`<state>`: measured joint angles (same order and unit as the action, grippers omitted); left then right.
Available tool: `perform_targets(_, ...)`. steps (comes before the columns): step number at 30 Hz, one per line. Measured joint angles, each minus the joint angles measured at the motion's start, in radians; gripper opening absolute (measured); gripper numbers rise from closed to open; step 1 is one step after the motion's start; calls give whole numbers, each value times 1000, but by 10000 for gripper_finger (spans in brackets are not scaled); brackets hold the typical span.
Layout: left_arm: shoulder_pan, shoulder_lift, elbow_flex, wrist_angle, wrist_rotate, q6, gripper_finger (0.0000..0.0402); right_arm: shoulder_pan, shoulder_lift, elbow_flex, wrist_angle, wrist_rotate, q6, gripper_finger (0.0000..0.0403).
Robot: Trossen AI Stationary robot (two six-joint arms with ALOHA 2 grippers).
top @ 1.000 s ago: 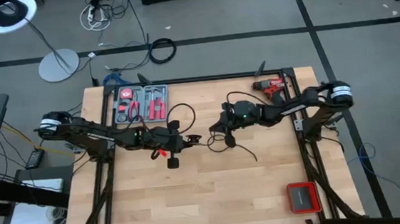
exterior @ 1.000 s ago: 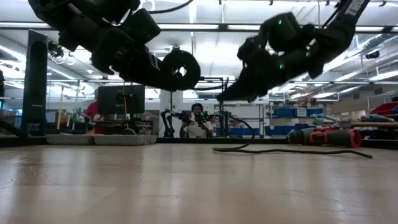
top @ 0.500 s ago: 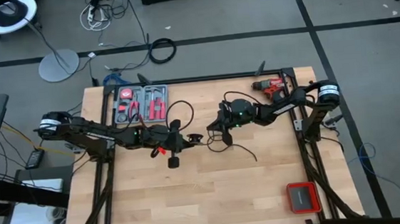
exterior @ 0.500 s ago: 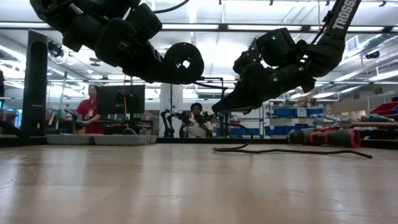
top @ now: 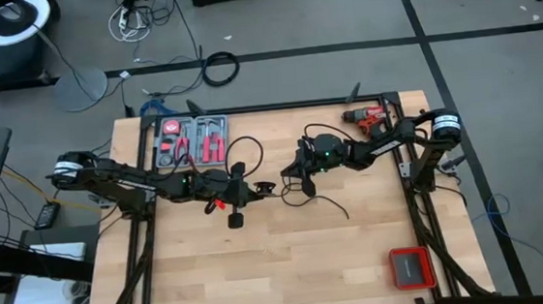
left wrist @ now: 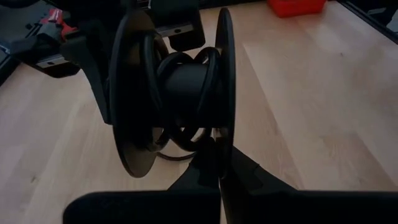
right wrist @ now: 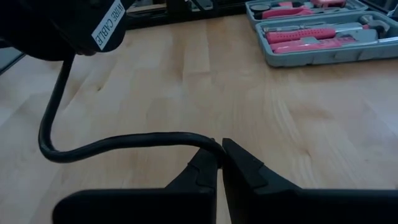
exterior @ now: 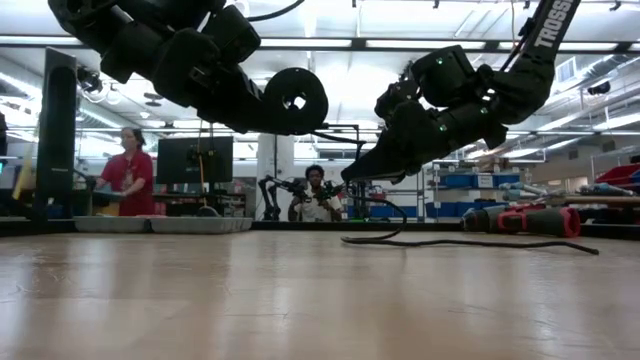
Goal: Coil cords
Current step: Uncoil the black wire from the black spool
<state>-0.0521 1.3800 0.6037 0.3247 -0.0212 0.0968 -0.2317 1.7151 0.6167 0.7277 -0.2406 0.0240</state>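
The thin black cable (right wrist: 124,142) runs from a black reel (left wrist: 180,81), where several turns lie on the hub, to my right gripper (right wrist: 217,158). Its free tail (top: 329,206) lies on the table and also shows in the low view (exterior: 470,242). My left gripper (left wrist: 217,174) is shut on the reel (top: 265,186) near the table's middle, above the wood. My right gripper (top: 288,178) is shut on the cable just right of the reel. In the low view, reel (exterior: 295,100) and right gripper (exterior: 350,175) hang clear of the table. My left gripper pinches the rim of one reel flange (left wrist: 222,134) between its two fingers, slanting down from the table's left. The reel is lifted clear of the table, its axle lying across the fingers. My right gripper pinches the cable (right wrist: 202,140) between its fingertips, a short way from the reel. The fingers come from the table's right, slanting down, and lie across the cable. The stretch to the reel curves slack above the table.
A grey case of pink tools (top: 191,139) lies at the far left. A red drill (top: 371,117) lies at the far right. A red box (top: 412,267) sits near the front right corner. People (exterior: 125,180) show in the room behind.
My right gripper has gone a little toward the table's left, closer to the reel, and slightly down, still shut on the cable. The reel has shifted a little in the low view, still held off the table.
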Motion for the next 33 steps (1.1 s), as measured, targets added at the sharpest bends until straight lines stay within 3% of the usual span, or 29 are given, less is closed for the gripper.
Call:
perform_targets(17,0,0,0,23,0,-1,0,0,0,0,-8,0,-22,10)
perform_targets(27,13,0,0,89,-68,5,0,-7,0,0,-26,45,-28,69)
perform_targets(33,16,0,0,158,-81,12,0,-16,0,0,-21,45,7,78)
